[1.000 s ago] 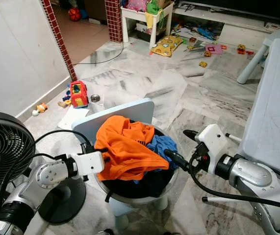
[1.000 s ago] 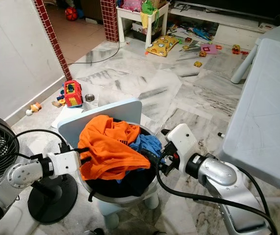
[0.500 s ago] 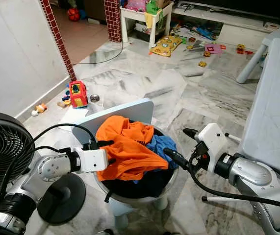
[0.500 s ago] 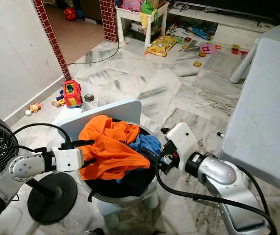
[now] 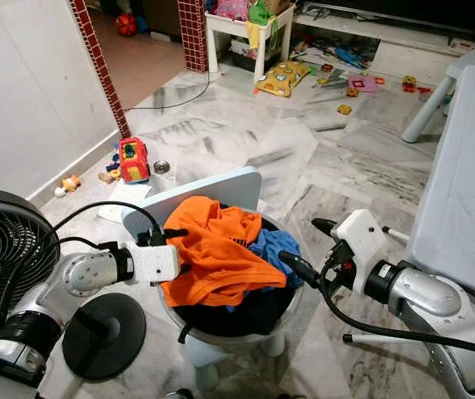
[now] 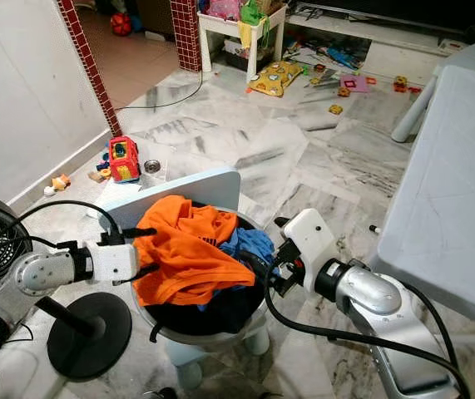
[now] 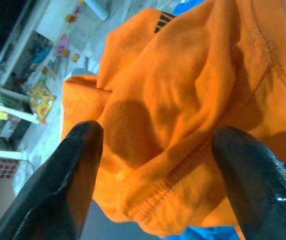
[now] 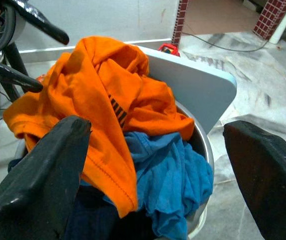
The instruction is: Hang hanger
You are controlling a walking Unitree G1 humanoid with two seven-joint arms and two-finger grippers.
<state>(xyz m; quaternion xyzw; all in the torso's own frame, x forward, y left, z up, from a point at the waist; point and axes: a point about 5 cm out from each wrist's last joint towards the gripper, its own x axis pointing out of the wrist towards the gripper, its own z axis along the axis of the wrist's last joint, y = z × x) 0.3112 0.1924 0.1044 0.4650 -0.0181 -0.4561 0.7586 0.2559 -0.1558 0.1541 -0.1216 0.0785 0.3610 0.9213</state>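
Observation:
An orange shirt (image 5: 216,249) lies heaped on top of a blue garment (image 5: 274,247) and dark clothes (image 5: 245,312) in a metal basin (image 5: 229,339). The basin stands on a small pale-blue chair (image 5: 212,189). My left gripper (image 5: 179,251) is at the shirt's left edge. It is open, and in the left wrist view the orange shirt (image 7: 183,100) bulges between its spread fingers (image 7: 82,165). My right gripper (image 5: 301,243) is open at the basin's right rim, beside the blue garment (image 8: 173,175), with nothing in it.
A black floor fan (image 5: 4,249) with its round base (image 5: 104,334) stands close on the left. A pale-blue table (image 5: 470,166) runs along the right. A toy truck (image 5: 133,160) and scattered toys lie on the marble floor beyond. A brick pillar (image 5: 96,58) edges the white wall.
My left arm has lifted and drawn slightly left, with its gripper still at the orange shirt's left edge. The right arm and the clothes have hardly moved.

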